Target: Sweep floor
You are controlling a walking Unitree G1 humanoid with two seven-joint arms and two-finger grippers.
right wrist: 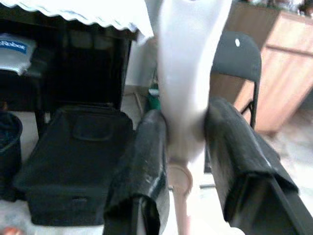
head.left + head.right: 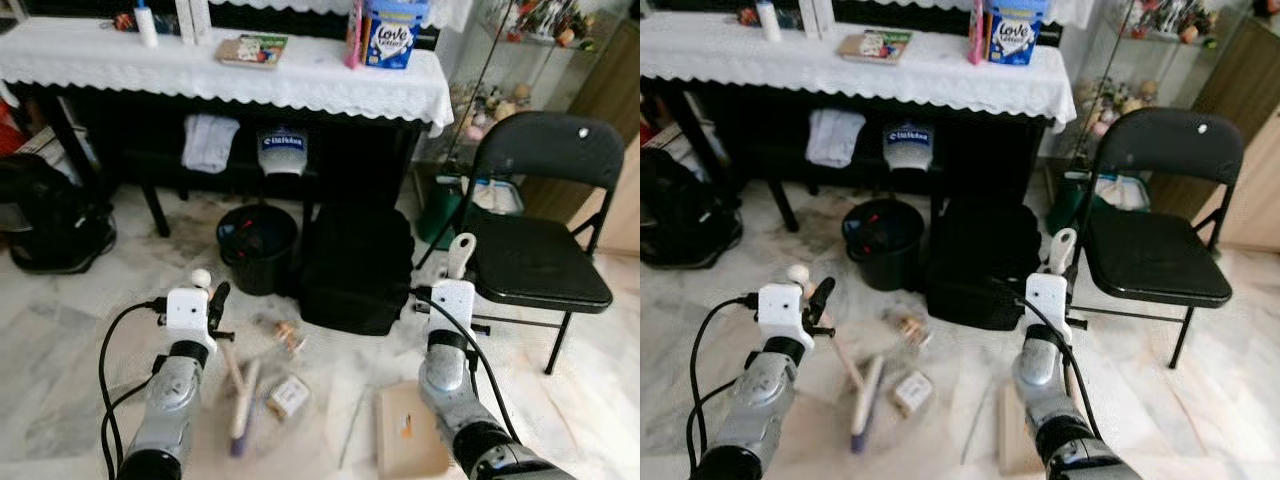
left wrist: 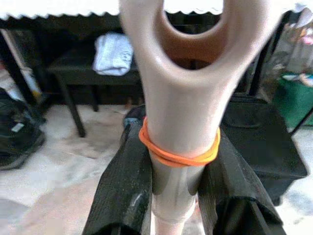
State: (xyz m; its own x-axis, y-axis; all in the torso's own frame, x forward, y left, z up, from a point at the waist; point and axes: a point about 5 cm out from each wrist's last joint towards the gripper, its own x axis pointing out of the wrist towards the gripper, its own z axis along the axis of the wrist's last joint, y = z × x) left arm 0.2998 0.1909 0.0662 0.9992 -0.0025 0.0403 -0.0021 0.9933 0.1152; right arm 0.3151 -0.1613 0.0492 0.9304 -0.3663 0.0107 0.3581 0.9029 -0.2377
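Note:
My left gripper (image 3: 178,182) is shut on the beige handle (image 3: 182,122) of a hand brush, just below an orange rubber band (image 3: 179,154) and the handle's hanging loop. In the eye views the left gripper (image 2: 216,306) is high over the marble floor, and the brush (image 2: 241,398) slants down from it to the tiles. My right gripper (image 1: 185,147) is shut on the white handle (image 2: 460,256) of a dustpan, whose tan pan (image 2: 409,430) rests on the floor by my right arm. Litter lies between them: a small box (image 2: 288,396) and a scrap (image 2: 290,338).
Straight ahead stand a black bucket (image 2: 258,246) and a black bag (image 2: 357,268), under a table with a white lace cloth (image 2: 200,72). A black folding chair (image 2: 540,256) is at the right, a dark backpack (image 2: 48,226) at the left.

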